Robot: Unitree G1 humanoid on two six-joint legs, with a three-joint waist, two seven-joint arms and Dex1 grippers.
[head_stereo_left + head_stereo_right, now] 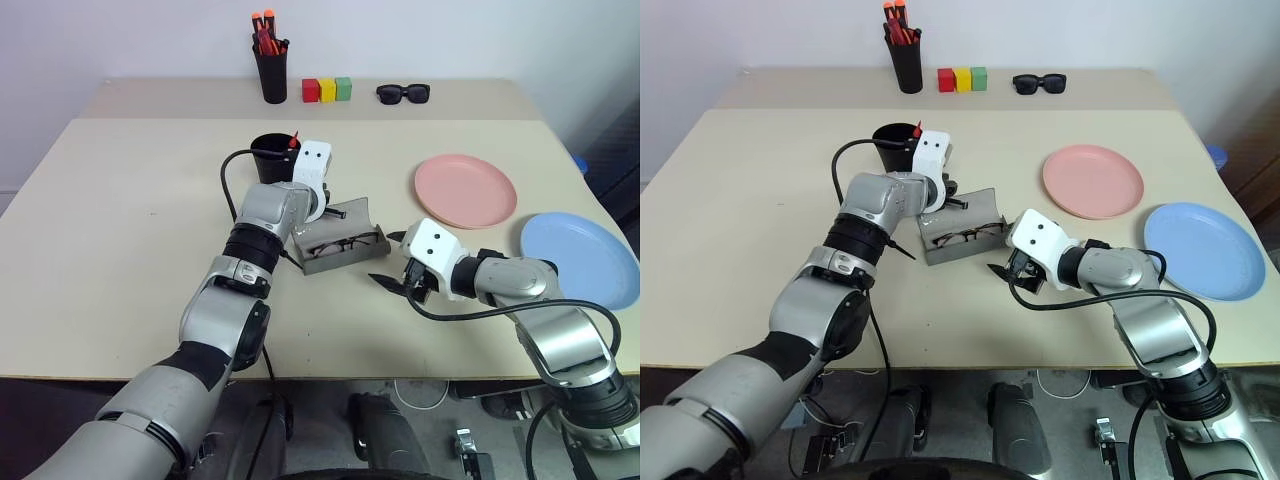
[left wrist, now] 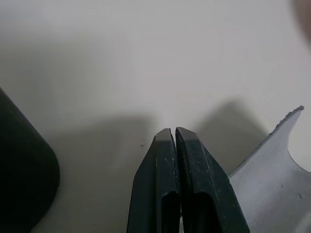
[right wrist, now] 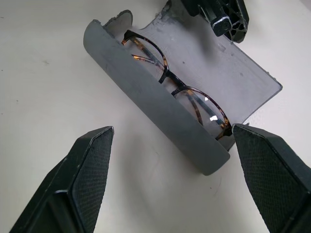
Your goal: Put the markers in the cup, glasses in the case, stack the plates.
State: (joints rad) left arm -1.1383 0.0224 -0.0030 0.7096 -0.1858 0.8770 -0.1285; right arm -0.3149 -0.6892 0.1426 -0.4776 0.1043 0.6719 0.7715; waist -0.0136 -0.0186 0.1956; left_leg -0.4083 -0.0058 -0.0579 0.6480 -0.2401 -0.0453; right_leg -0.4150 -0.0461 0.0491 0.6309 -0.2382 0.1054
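Observation:
The grey case lies open at the table's middle, and the brown wire-rimmed glasses rest inside it. My left gripper is shut and empty, with its tips at the far edge of the raised lid, between the case and the black cup. A red marker sticks out of that cup. My right gripper stands open just right of the case, with nothing between its fingers. The pink plate and the blue plate lie side by side on the right.
At the table's back stand a tall black cup with orange-capped markers, three coloured blocks and black sunglasses. A black cable loops by my left arm.

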